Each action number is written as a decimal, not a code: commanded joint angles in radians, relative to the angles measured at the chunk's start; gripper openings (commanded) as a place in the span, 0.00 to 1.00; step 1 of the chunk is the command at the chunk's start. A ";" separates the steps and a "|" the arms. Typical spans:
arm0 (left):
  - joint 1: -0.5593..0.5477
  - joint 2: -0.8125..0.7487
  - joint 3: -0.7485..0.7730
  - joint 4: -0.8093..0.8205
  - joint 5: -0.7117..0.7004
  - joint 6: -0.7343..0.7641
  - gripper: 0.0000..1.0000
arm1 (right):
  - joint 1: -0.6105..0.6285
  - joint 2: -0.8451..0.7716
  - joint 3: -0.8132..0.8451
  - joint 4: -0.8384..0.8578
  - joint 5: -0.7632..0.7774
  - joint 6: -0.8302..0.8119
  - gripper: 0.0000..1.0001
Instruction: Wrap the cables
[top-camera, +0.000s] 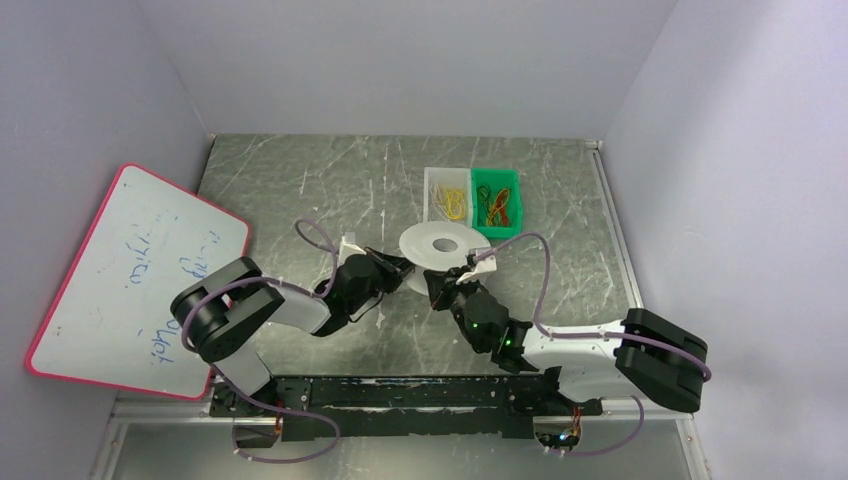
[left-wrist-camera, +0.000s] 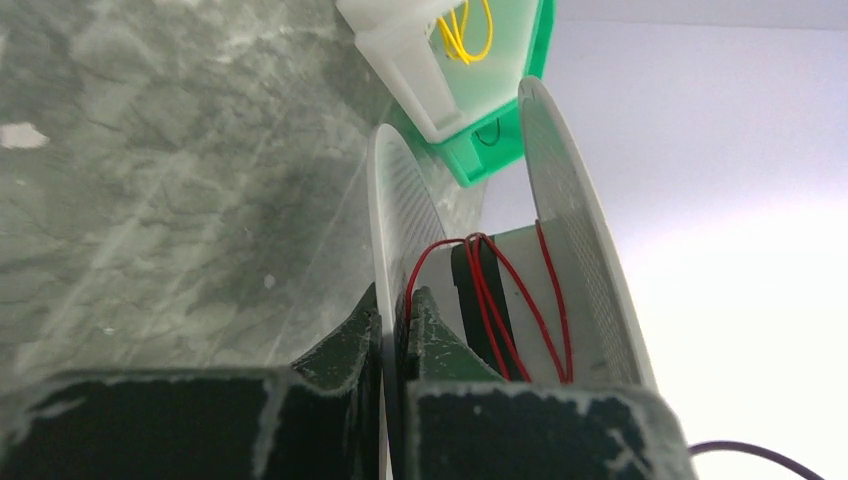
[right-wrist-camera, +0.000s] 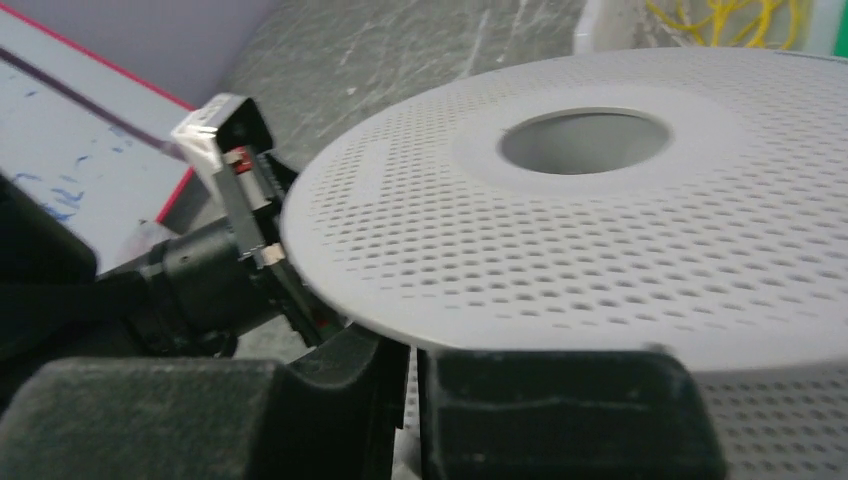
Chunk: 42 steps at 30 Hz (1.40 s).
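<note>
The spool (top-camera: 437, 243) is the landmark here. It is a white plastic reel with two perforated round flanges and a hole in the hub, and it sits near the middle of the marbled grey table (top-camera: 290, 190), lifted between both arms.

The left gripper (top-camera: 400, 268) reaches the spool from its left side. In the left wrist view its fingers (left-wrist-camera: 345, 350) are almost together, and they pinch the rim of one flange between them. A thin red cable (left-wrist-camera: 490, 290) makes a few loose turns around the hub, between the two flanges.

The right gripper (top-camera: 440, 285) is at the near edge of the spool. Its claw is narrow, and a strip of perforated white plastic shows in the slit between the fingers (right-wrist-camera: 560, 410), so it seems to hold the lower flange, with the upper flange just above.

Behind the spool stand a white bin (top-camera: 447, 198) with yellow cables and, touching it on the right, a green bin (top-camera: 497, 200) with red and green cables.

Far to the left of the spool leans a whiteboard (top-camera: 140, 275) with a red frame. It has dark handwriting, but I cannot read it.
</note>
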 joint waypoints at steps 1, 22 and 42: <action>-0.115 -0.002 0.005 0.236 0.570 0.163 0.07 | -0.023 0.027 0.050 0.114 -0.069 0.003 0.14; -0.099 0.009 -0.005 0.333 0.579 0.180 0.07 | -0.025 -0.222 0.179 -0.350 -0.137 -0.032 0.50; 0.124 -0.224 -0.087 0.103 0.646 0.309 0.07 | -0.067 -0.419 0.397 -0.989 0.021 -0.190 0.73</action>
